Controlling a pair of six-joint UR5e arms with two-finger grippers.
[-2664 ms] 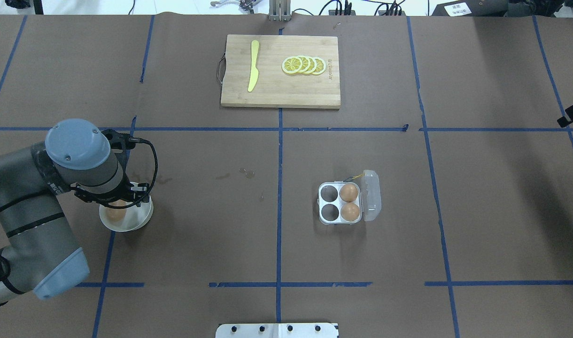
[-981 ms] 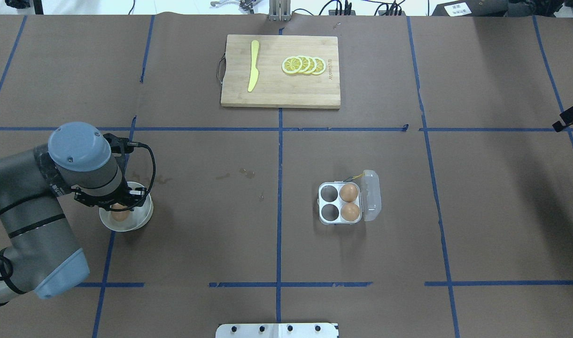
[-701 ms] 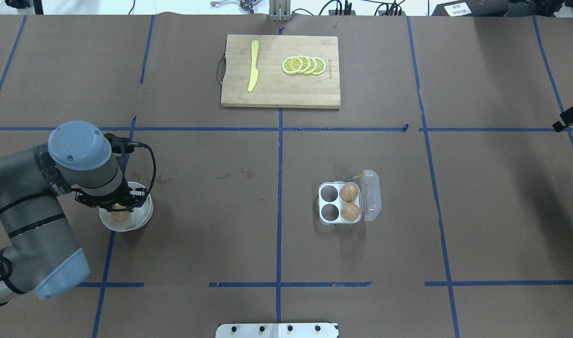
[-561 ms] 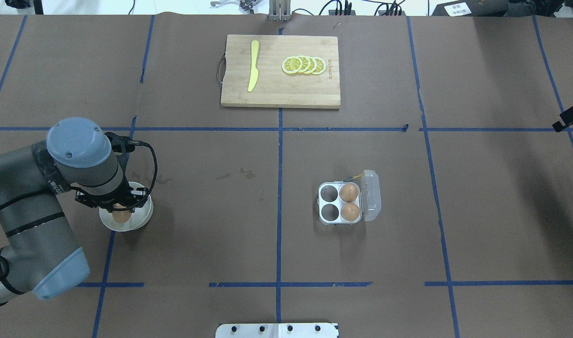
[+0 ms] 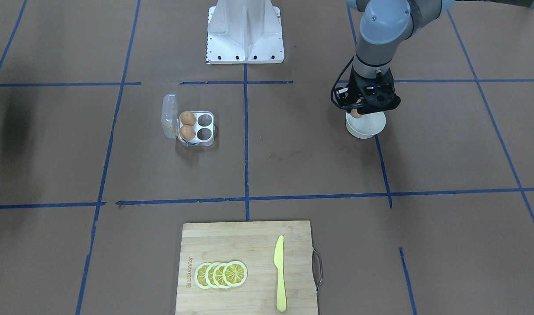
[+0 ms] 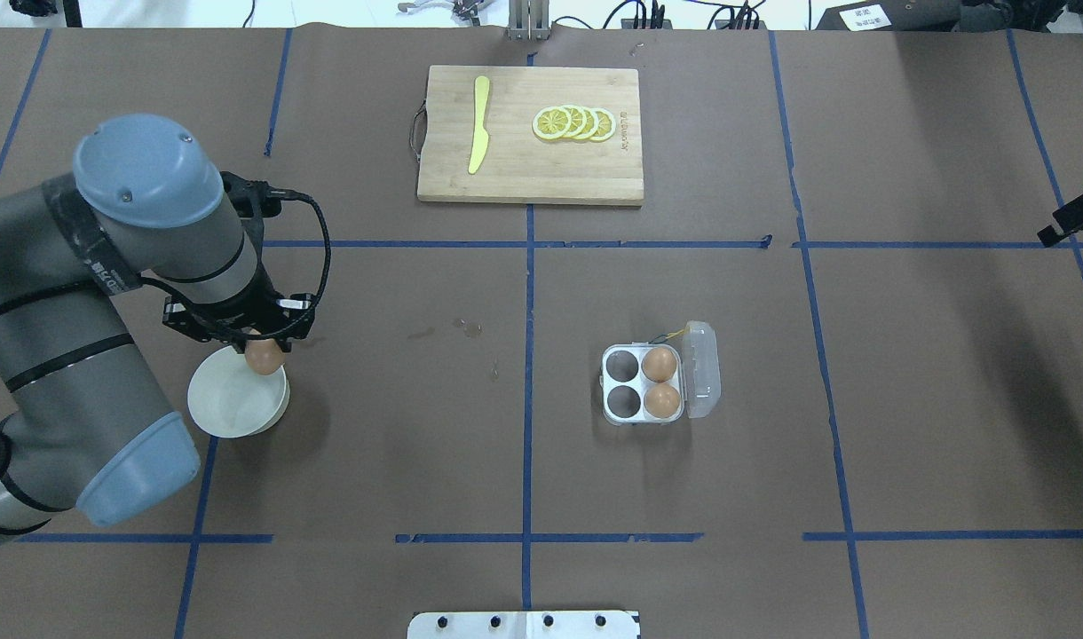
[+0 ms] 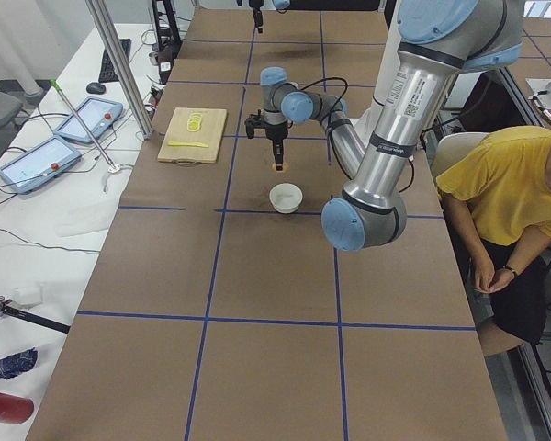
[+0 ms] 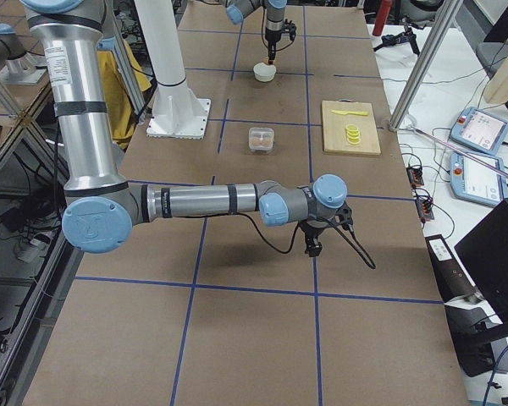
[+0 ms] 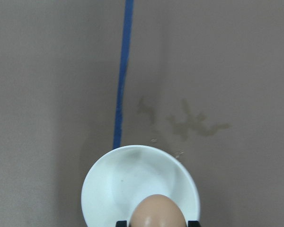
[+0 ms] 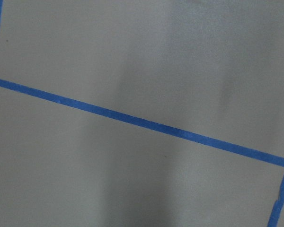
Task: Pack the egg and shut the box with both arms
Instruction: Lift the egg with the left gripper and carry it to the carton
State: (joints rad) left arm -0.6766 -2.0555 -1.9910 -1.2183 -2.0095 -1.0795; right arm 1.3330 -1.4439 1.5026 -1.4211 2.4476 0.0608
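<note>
My left gripper (image 6: 259,346) is shut on a light-brown egg (image 6: 264,358) and holds it above the far right rim of a white bowl (image 6: 231,404). The left wrist view shows the egg (image 9: 157,210) between the fingertips, over the bowl (image 9: 128,182). The clear box (image 6: 620,383) stands open at centre right, its lid (image 6: 704,368) folded to the right. Two eggs (image 6: 660,364) (image 6: 662,400) fill its right cups; the left cups are bare. My right gripper (image 6: 1072,216) is at the table's right edge; I cannot tell whether it is open or shut.
A wooden cutting board (image 6: 541,169) lies at the far centre with a yellow knife (image 6: 479,124) and lemon slices (image 6: 574,122). The robot's base plate (image 6: 524,624) is at the near edge. A person in yellow (image 7: 505,193) sits beside the table.
My left gripper has risen out of the bowl with the egg in it and shifted slightly right and farther away. The bowl now holds nothing. The box has not moved.
</note>
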